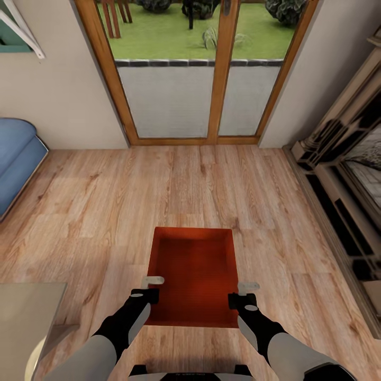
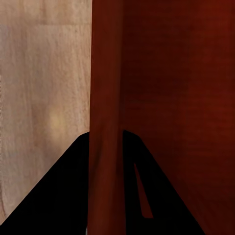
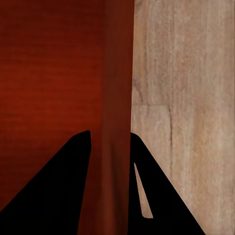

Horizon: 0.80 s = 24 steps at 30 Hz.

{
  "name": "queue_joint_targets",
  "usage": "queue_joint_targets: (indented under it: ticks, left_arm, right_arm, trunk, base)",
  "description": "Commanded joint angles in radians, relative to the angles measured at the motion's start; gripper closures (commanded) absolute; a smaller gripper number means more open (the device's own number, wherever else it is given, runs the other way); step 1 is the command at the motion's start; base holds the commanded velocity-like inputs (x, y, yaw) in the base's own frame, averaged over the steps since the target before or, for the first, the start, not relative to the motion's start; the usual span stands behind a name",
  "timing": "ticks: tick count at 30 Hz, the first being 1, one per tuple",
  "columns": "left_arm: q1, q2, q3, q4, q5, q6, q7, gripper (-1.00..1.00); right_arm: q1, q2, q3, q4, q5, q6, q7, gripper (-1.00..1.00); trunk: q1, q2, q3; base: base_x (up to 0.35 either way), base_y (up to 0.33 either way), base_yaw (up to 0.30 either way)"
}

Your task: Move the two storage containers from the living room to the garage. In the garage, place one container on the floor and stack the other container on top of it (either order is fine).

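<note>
Between the left claw [image 1: 152, 280] and the right claw [image 1: 247, 288] sits one storage container [image 1: 193, 270], over the living room's plank floor [image 1: 79, 211]. Each claw is clenched astride a side wall, one finger inside and one outside. Risk: uneven lifting or arm spread during transit can twist the thin walls free, dropping the container.
</note>
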Motion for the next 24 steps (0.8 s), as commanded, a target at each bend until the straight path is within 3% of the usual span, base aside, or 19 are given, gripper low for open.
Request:
queue_joint_targets:
  ticks: [1, 13, 24]
  left_arm:
    - [0.0, 0.0, -0.005, 0.002, 0.024, 0.004, 0.012, 1.0]
    - [0.0, -0.001, -0.005, 0.0, 0.024, 0.004, 0.012, 1.0]
    - [0.0, -0.002, -0.005, 0.0, 0.024, 0.005, 0.012, 1.0]
  right_arm:
    - [-0.001, 0.0, 0.002, -0.019, 0.002, -0.034, -0.001, 1.0]
    - [-0.001, 0.002, 0.0, -0.021, 0.002, -0.034, 0.0, 1.0]
    - [-0.001, 0.001, -0.001, -0.02, 0.0, -0.029, 0.001, 1.0]
  trunk:
    - [-0.004, 0.007, 0.003]
    - [-0.05, 0.091, 0.041]
    - [-0.092, 0.168, 0.09]
  base:
    - [0.0, 0.0, 0.0]
    - [0.0, 0.0, 0.0]
    - [0.0, 0.0, 0.0]
